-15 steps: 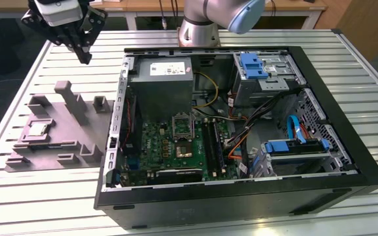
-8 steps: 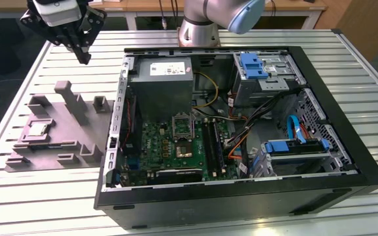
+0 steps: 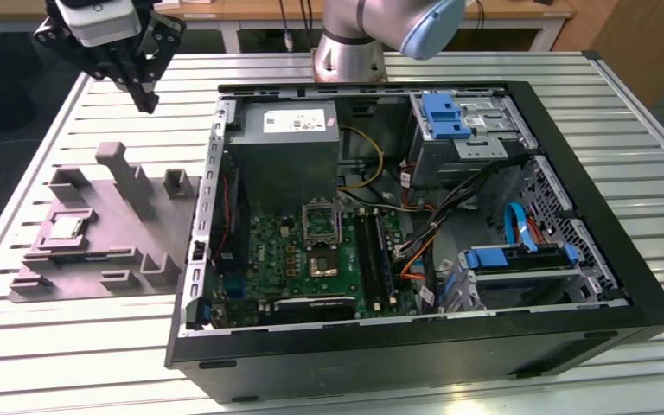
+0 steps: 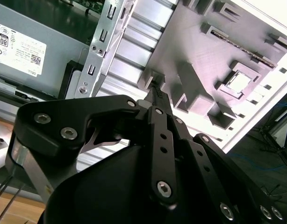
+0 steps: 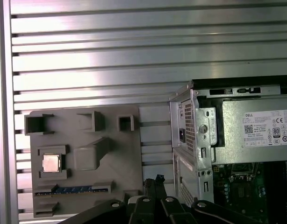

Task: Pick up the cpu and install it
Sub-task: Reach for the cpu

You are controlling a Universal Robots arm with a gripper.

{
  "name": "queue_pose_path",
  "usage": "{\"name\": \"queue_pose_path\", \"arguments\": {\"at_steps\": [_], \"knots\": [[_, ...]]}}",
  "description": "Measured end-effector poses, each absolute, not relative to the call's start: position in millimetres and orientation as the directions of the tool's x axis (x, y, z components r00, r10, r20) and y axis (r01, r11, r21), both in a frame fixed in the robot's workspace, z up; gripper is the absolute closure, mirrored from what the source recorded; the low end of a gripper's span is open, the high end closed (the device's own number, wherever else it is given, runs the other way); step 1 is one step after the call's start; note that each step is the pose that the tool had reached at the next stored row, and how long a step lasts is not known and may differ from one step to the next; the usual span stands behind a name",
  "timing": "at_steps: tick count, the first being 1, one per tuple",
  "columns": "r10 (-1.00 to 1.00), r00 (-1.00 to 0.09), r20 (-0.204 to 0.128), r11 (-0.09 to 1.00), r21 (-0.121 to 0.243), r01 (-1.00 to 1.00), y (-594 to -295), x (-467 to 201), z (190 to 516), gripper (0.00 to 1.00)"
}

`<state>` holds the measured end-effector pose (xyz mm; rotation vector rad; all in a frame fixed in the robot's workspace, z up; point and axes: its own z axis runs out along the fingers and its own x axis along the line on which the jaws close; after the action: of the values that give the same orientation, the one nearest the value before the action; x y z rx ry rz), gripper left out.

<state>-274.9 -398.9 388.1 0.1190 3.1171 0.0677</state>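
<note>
Gripper, fingers drawn together and holding nothing, points straight down above the slatted table, off the far corner of the grey fixture tray and beside the open computer case. Arm base stands behind the case; the wrist reaches toward the exterior view's left. In both wrist views the closed fingertips taper to one point. Cpu lies flat in a square tray pocket, metal top upward, edges parallel to the tray's sides; being square, it shows no long axis. It sits well apart from the gripper.
</note>
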Motion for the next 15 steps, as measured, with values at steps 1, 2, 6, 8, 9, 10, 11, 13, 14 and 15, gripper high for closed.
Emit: {"name": "queue_pose_path", "arguments": {"at_steps": [1, 2, 6, 8, 9, 10, 11, 13, 14, 15], "knots": [[0.077, -0.997, -0.02, 0.996, 0.044, 0.076, -398.9, -275.9, 388.1, 0.89], [0.077, -0.997, -0.02, 0.996, 0.044, 0.076, -398.9, -277.1, 388.1, 0.89], [0.078, -0.997, -0.02, 0.996, 0.044, 0.077, -399.0, -281.8, 388.1, 0.89], [0.079, -0.997, -0.02, 0.996, 0.044, 0.078, -398.9, -283.1, 388.1, 0.89], [0.08, -0.997, -0.02, 0.996, 0.044, 0.079, -398.9, -283.6, 388.1, 0.89], [0.08, -0.997, -0.02, 0.996, 0.044, 0.079, -398.9, -283.9, 388.1, 0.89], [0.081, -0.997, -0.02, 0.996, 0.044, 0.08, -398.9, -284.3, 388.1, 0.89], [0.081, -0.997, -0.02, 0.996, 0.044, 0.08, -398.9, -284.4, 388.1, 0.89], [0.081, -0.997, -0.02, 0.996, 0.044, 0.08, -398.9, -284.8, 388.1, 0.89], [0.081, -0.997, -0.02, 0.996, 0.044, 0.08, -398.9, -285.1, 388.1, 0.89]]}}
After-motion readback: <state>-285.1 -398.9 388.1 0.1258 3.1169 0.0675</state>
